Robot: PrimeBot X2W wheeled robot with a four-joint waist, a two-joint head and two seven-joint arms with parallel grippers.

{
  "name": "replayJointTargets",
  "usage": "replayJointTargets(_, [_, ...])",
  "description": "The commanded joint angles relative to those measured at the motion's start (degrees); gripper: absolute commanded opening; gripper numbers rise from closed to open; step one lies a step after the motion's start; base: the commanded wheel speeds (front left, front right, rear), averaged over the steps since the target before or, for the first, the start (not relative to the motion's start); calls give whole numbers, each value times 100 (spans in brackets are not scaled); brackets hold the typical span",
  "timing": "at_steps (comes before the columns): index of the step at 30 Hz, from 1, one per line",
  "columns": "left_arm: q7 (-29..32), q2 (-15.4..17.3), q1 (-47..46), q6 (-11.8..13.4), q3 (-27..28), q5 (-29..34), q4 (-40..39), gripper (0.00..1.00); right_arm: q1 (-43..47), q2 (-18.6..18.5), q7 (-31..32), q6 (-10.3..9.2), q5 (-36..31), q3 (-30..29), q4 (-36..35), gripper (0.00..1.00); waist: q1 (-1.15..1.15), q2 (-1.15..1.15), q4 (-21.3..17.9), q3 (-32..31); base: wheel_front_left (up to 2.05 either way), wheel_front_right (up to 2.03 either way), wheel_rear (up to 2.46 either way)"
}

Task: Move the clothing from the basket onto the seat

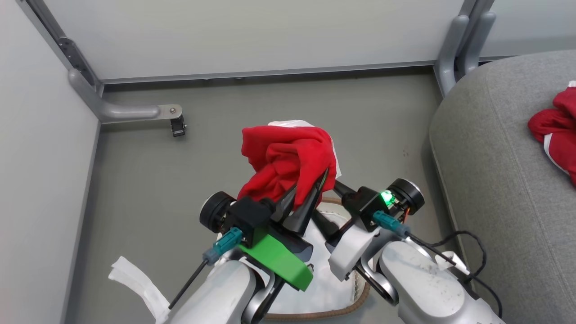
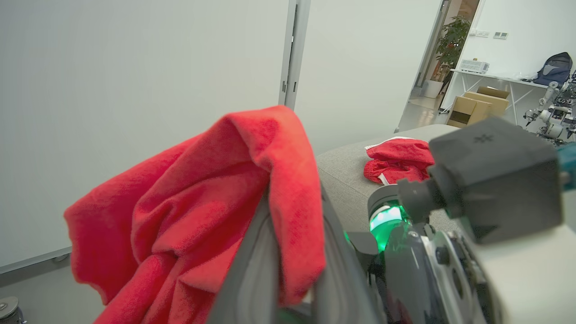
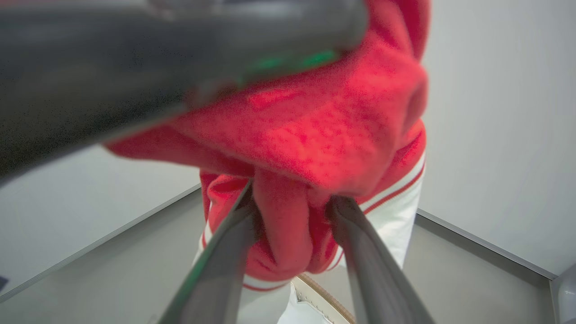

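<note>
My left gripper (image 1: pixel 310 189) is pressed together on a red garment (image 1: pixel 283 157). It pinches a fold near the fingertips, so the cloth bunches above them and drapes down either side. My right gripper (image 3: pixel 292 193) sits just beside it, fingers apart, with a hanging fold of the same garment between them. The cloth touches both fingers, but I cannot tell whether they are squeezing it. White striped trim (image 3: pixel 400 198) runs along the garment's lower edge. The garment hangs in the air above the basket (image 1: pixel 324 310), whose brown rim and white liner (image 1: pixel 324 279) show beneath my forearms. It is well apart from the sofa (image 1: pixel 486 180) on my right, where a second red garment (image 1: pixel 555 130) lies bunched on the cushion. Grey floor (image 1: pixel 180 189) spreads around the basket.
</note>
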Motion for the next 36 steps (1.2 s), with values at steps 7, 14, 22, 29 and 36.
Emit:
replayJointTargets(7, [-21, 38, 104, -22, 359, 57, -116, 0, 139, -26, -12, -7, 165, -400, -169, 0, 0, 0, -80, 80, 0, 0, 0])
replayJointTargets(14, [-13, 48, 275, -21, 752, 435, -164, 100, 371, -17, -13, -6, 144, -875, -451, 0, 0, 0, -652, 214, 0, 0, 0])
replayJointTargets(22, [-13, 153, 312, -21, 896, 647, -92, 100, 523, -16, -12, -6, 210, -1145, -707, 0, 0, 0, -1713, 382, 0, 0, 0])
replayJointTargets(29, [-13, 211, 191, -21, 856, 660, 45, 100, 660, -16, -13, -6, 259, -1309, -848, 0, 0, 0, -2519, 529, 0, 0, 0])
replayJointTargets(36, [-13, 314, 158, -21, 781, 621, 172, 100, 751, -16, -12, -6, 308, -1450, -887, 0, 0, 0, -3093, 620, 0, 0, 0])
